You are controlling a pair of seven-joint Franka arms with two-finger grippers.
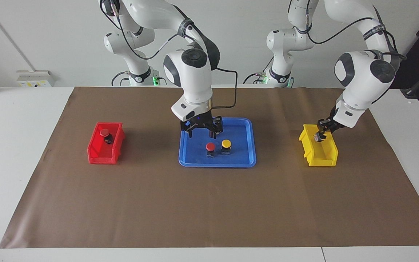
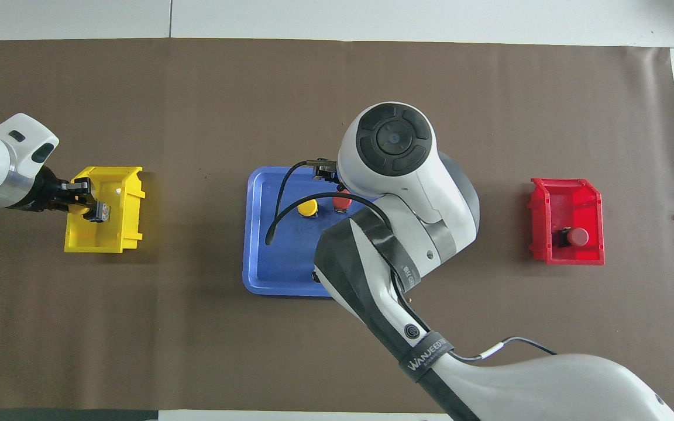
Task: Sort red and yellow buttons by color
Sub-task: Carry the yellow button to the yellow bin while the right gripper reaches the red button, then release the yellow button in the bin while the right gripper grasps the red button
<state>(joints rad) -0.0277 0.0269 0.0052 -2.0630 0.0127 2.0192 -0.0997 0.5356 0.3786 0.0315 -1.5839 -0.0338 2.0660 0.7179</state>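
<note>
Two buttons sit on the blue tray (image 1: 247,160) at mid-table: a red button (image 1: 210,147) and a yellow button (image 1: 226,144) side by side. Toward the right arm's end from the tray, the red bin (image 1: 95,154) holds another red button (image 1: 104,133). Over the tray hangs the right gripper (image 1: 202,131), fingers spread, empty. Toward the left arm's end, over the yellow bin (image 1: 327,158), the left gripper (image 1: 320,135) pinches a second yellow button (image 2: 81,209).

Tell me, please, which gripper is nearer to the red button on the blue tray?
The right gripper is nearer: it hangs over the blue tray, just above the red button. The left gripper is at the yellow bin, toward the left arm's end.
</note>
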